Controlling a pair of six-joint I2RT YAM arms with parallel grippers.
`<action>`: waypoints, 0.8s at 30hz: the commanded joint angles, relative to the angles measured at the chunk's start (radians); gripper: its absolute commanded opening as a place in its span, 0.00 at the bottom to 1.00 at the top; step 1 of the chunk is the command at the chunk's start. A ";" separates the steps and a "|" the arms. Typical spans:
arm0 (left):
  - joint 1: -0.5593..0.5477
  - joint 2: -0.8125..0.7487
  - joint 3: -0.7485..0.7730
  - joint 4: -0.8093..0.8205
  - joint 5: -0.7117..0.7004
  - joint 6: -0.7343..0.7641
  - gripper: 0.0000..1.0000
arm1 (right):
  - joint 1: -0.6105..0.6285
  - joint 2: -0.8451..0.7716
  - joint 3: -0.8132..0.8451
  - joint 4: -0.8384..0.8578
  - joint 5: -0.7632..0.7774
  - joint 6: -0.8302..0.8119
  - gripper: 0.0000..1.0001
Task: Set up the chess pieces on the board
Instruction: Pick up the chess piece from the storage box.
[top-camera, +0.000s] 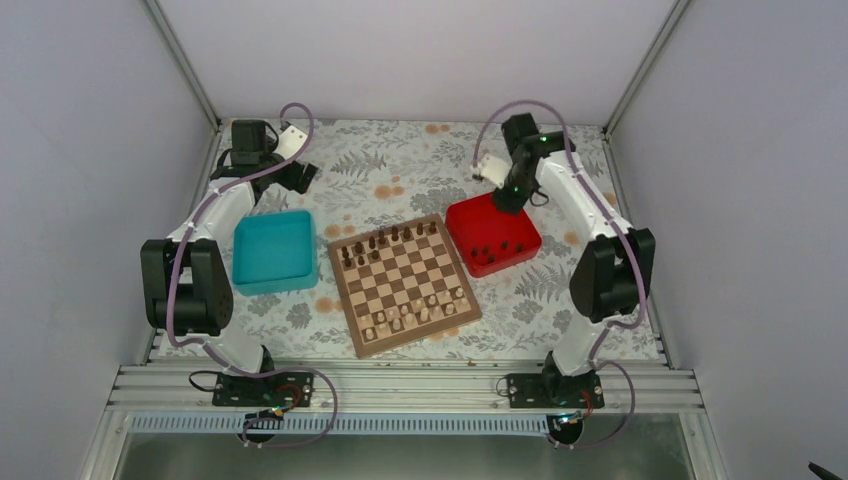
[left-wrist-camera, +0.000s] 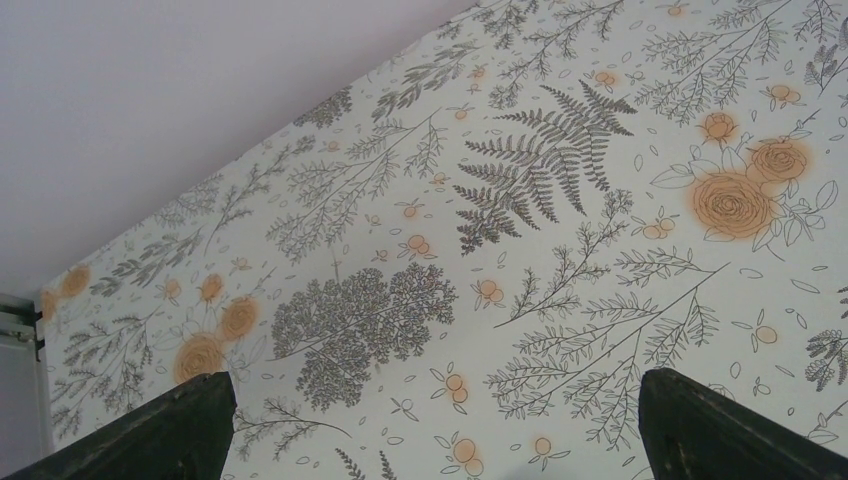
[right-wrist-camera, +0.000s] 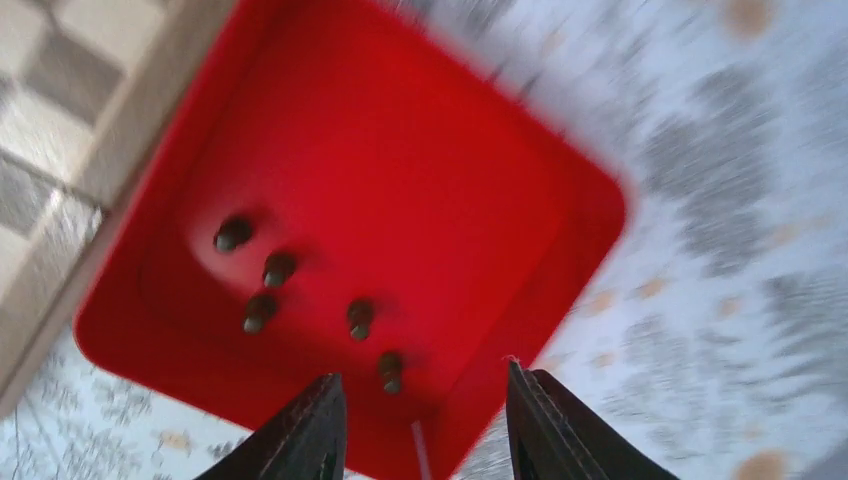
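Note:
The chessboard (top-camera: 404, 283) lies mid-table, with dark chessmen (top-camera: 392, 240) along its far rows and pale ones on its near rows. Several dark chessmen (top-camera: 502, 248) stand in the red tray (top-camera: 470, 220) to its right. In the right wrist view they (right-wrist-camera: 278, 269) show on the tray floor (right-wrist-camera: 400, 170), and the board's corner (right-wrist-camera: 70, 110) shows at upper left. My right gripper (right-wrist-camera: 420, 415) hangs open and empty above the tray's far part (top-camera: 505, 200). My left gripper (left-wrist-camera: 430, 420) is open and empty over bare cloth at the far left (top-camera: 298, 178).
A teal tray (top-camera: 273, 250) sits left of the board. The floral cloth (top-camera: 400, 165) covers the table. Grey walls enclose it on three sides, and a metal rail (top-camera: 400, 385) runs along the near edge.

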 joint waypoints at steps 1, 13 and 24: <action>-0.004 -0.017 -0.010 0.019 0.009 -0.009 1.00 | 0.008 0.035 -0.171 0.042 -0.017 -0.034 0.43; -0.013 0.009 0.005 0.003 -0.022 -0.008 1.00 | 0.008 0.119 -0.327 0.163 -0.032 -0.056 0.41; -0.015 0.017 0.008 0.000 -0.029 -0.005 1.00 | 0.009 0.161 -0.308 0.138 -0.090 -0.070 0.38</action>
